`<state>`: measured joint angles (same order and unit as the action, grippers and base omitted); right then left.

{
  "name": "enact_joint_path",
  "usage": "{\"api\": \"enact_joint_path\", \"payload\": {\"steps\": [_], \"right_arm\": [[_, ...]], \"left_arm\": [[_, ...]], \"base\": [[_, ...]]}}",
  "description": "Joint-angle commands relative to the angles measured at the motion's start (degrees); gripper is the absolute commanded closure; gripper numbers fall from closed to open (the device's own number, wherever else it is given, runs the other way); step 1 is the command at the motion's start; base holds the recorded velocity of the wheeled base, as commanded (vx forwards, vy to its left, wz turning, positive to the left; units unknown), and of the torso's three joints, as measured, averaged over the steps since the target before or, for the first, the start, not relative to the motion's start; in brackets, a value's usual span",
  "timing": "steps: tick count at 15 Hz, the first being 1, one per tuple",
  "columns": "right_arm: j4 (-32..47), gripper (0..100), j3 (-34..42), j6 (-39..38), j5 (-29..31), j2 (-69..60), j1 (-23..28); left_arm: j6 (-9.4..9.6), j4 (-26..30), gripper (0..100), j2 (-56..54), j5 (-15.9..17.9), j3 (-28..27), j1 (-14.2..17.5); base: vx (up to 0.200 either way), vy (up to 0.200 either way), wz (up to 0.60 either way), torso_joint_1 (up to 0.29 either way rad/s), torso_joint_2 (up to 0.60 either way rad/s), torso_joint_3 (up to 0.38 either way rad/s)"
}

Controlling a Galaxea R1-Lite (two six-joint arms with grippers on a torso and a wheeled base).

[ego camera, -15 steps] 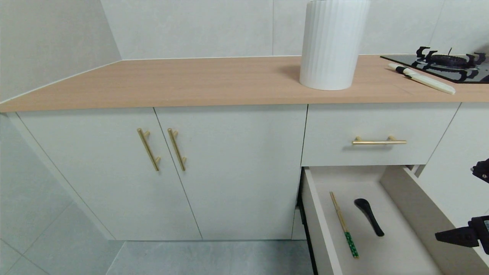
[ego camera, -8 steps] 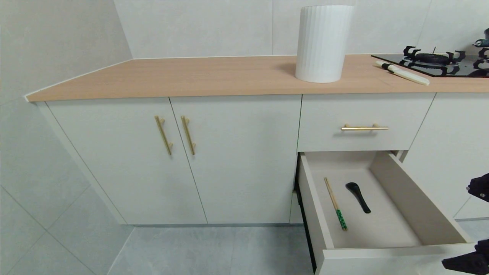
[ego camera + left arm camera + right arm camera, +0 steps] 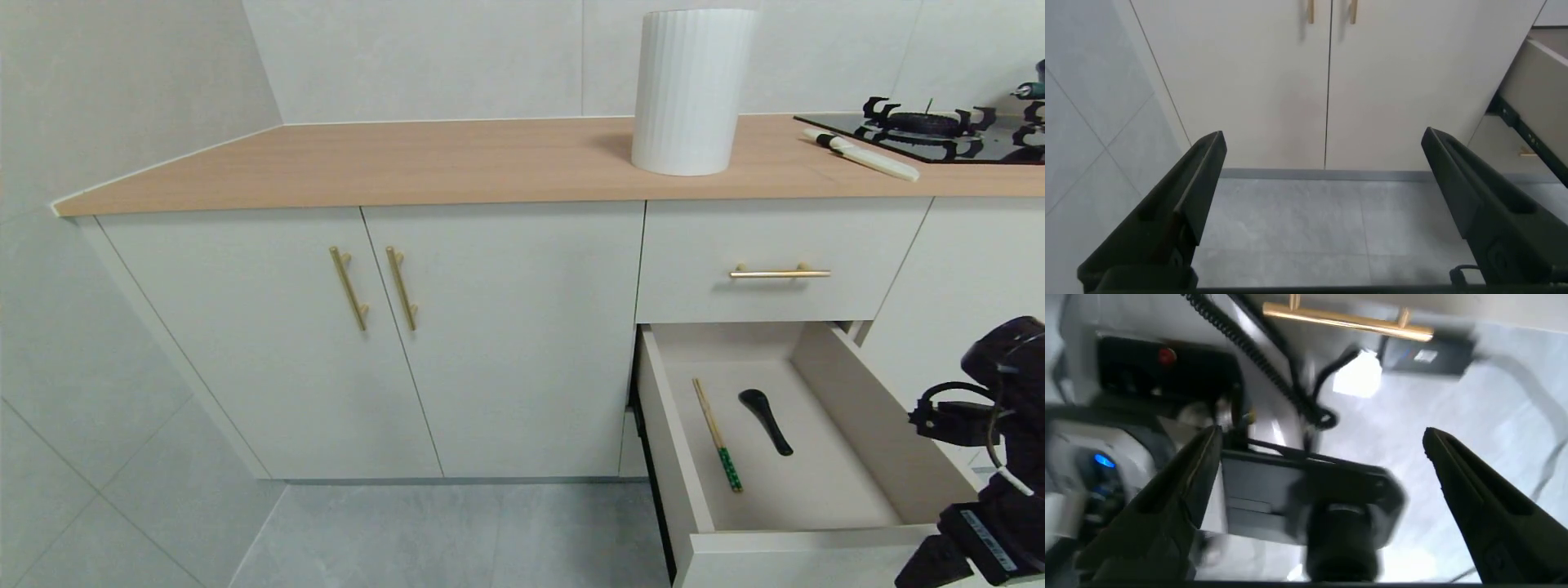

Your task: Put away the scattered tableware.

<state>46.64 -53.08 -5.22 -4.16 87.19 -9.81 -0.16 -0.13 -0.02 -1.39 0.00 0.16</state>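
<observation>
hands first: how do they stand?

both empty. my left gripper (image 3: 1323, 147) hangs low over the grey floor (image 3: 1290, 229), fingers spread wide, facing the two cabinet doors (image 3: 1249, 82). my right gripper (image 3: 1323, 441) is spread wide too, with nothing between its fingers. my right arm sits low by the front right corner of the open drawer (image 3: 882, 425).

and the tableware?

a pair of chopsticks (image 3: 718, 449) lies lengthwise on the drawer floor near its left wall, green ends toward the front. a black spoon (image 3: 766, 420) lies just beside them on the right, not touching, its bowl toward the back.

what is past that?

right above is a second drawer (image 3: 710, 261), pushed in, with a gold bar handle (image 3: 780, 273). left of it the double doors carry two upright gold handles (image 3: 351, 287). over all of it runs the wooden countertop (image 3: 367, 167). a tall white ribbed container (image 3: 690, 90) stands on it above the second drawer. farther right a pale knife (image 3: 865, 155) with a black band lies flat on the wood, right at the edge of the black hob (image 3: 931, 135). i cannot tell if the two touch.
</observation>
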Motion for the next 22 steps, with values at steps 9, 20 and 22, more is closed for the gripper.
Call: {"api": "enact_joint_path", "payload": {"steps": [9, 20, 22], "right_arm": [[-12.89, 0, 5.35, -3.48, 1.26, 6.94, -3.99], [-31.17, 0, 12.91, -3.57, 7.15, 5.63, -3.9], [-32.58, 0, 12.91, -3.57, 7.15, 5.63, -3.9]], "left_arm": [[-0.02, -0.04, 0, 0.02, -0.02, 0.0, 0.02], [-0.02, -0.04, 0, 0.02, -0.02, 0.0, 0.02], [-0.02, -0.04, 0, 0.02, -0.02, 0.0, 0.02]], "base": [[0.0, 0.0, 0.0, 0.0, 0.0, 0.0], [0.0, 0.0, 0.0, 0.0, 0.0, 0.0], [0.0, 0.0, 0.0, 0.0, 0.0, 0.0]]}}
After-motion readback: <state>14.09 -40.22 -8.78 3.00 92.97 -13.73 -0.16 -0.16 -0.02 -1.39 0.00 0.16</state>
